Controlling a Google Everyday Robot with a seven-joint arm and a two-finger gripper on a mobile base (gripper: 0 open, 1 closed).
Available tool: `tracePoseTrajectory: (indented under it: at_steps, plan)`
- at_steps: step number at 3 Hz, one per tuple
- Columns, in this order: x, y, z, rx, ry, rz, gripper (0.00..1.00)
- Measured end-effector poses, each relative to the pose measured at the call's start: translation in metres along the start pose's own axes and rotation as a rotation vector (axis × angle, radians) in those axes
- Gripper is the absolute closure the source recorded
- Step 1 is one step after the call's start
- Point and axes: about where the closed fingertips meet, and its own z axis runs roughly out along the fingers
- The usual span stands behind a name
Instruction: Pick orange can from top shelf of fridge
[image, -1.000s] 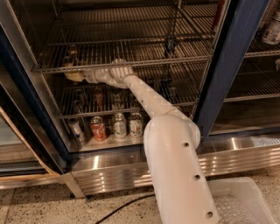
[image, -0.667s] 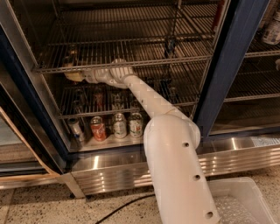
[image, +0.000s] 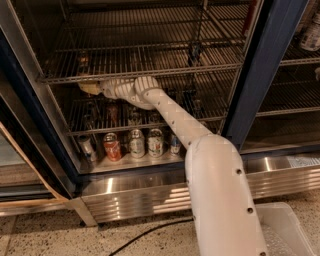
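Gripper (image: 90, 88) sits just below top shelf (image: 150, 71) front bar, left end; claw state can't tell. One orange can (image: 82, 64) beneath that shelf. Five cans (image: 136, 143) well below the shelf.

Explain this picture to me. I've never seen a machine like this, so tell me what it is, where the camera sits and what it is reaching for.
The thick white limb is the single arm of a mobile robot. There is only one camera. It looks down along the arm from behind, though its mount is not shown. The arm stretches into a fridge with a dark blue frame. Its end effector, the grasping part, is at the front bar of a wire shelf, near the left end. Just behind it, beneath that shelf, stands a small orange can, which does not appear to be held yet. On the lowest level stand a red can and white-and-green cans.
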Motion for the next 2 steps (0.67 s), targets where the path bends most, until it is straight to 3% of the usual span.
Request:
tracePoseTrajectory:
  at_steps: [2]
  plan:
    - [-0.006, 0.010, -0.032, 0.030, -0.082, 0.019, 1.00]
